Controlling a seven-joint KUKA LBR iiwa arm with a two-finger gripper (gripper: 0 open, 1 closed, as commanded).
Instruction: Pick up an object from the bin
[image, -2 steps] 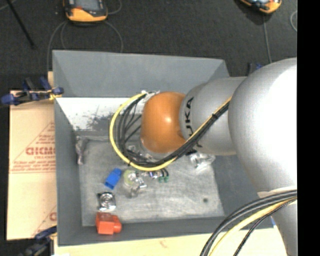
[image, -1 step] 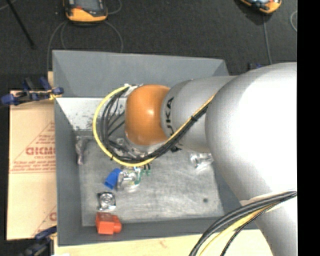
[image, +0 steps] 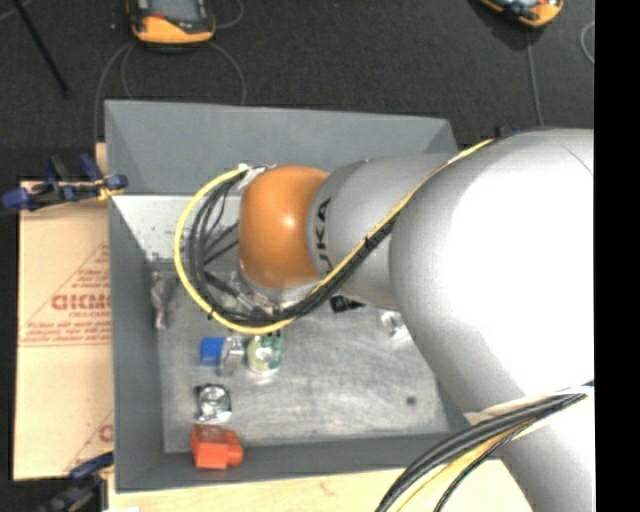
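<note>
Camera view: gripper (image: 260, 347) just beside a small blue block (image: 211, 351) in the bin (image: 135, 330), open-or-closed state unclear.

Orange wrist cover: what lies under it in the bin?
Just below the orange cover, a blue block and a clear round thing show on the bin floor. The floor directly beneath the cover is hidden by it.
</note>
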